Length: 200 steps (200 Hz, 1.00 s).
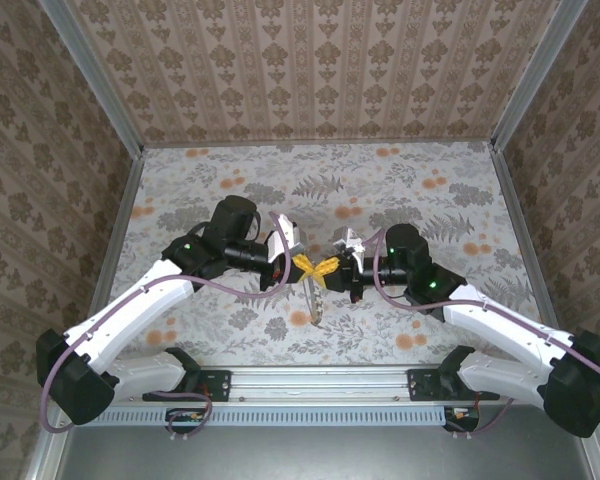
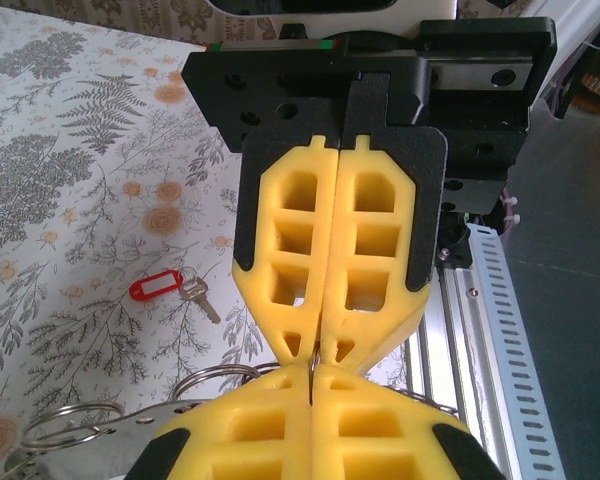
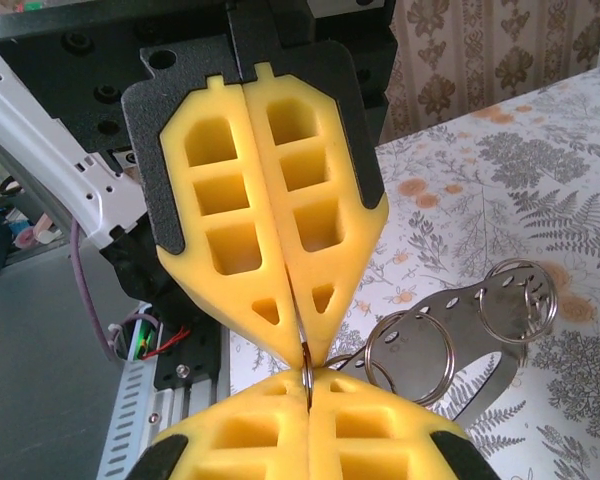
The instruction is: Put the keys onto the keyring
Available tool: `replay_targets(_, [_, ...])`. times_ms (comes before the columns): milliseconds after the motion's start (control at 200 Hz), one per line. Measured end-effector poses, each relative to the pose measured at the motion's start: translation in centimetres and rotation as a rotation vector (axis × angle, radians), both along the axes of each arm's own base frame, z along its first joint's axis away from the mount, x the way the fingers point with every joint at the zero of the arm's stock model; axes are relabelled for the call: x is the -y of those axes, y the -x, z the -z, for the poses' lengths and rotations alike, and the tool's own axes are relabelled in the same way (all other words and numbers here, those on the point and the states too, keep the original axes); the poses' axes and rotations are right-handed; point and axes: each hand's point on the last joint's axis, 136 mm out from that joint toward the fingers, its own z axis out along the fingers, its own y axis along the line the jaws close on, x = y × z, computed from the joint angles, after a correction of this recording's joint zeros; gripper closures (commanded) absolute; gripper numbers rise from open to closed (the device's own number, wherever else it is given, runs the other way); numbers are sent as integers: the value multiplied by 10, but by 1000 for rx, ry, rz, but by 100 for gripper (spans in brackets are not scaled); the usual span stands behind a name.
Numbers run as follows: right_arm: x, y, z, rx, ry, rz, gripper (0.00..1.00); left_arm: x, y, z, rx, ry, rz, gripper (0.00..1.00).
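Red plastic is marking the keys (image 2: 165, 288), which are lying flat on the floral table (image 2: 70, 200) off to the left, well apart from everything else and not yet threaded. Moving rightward, the left gripper (image 2: 311, 375) is pinching tight on the keyring (image 3: 307, 360), a thin hoop standing edge-on between the yellow tips. The right gripper (image 3: 308, 382) is clamping the same hoop, tip to tip with its partner. A steel fob (image 3: 450, 320) carrying smaller split rings is dangling just beside the grip. Judging from this, the hoop is being steadied for loading. Doing it well probably means one gripper keeping its hold while the other is letting go to fetch the key by its tag, leaving the key's hole free.
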Motion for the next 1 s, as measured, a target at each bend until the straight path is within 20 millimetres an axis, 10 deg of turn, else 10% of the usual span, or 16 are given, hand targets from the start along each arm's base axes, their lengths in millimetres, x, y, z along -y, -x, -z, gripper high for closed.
replay_targets(190, [2, 2, -7, 30, -50, 5, 100, -3, -6, -9, -13, 60, -9, 61])
replay_targets(1000, [6, -7, -68, 28, -412, 24, 100, -7, 1, -42, 39, 304, -15, 74])
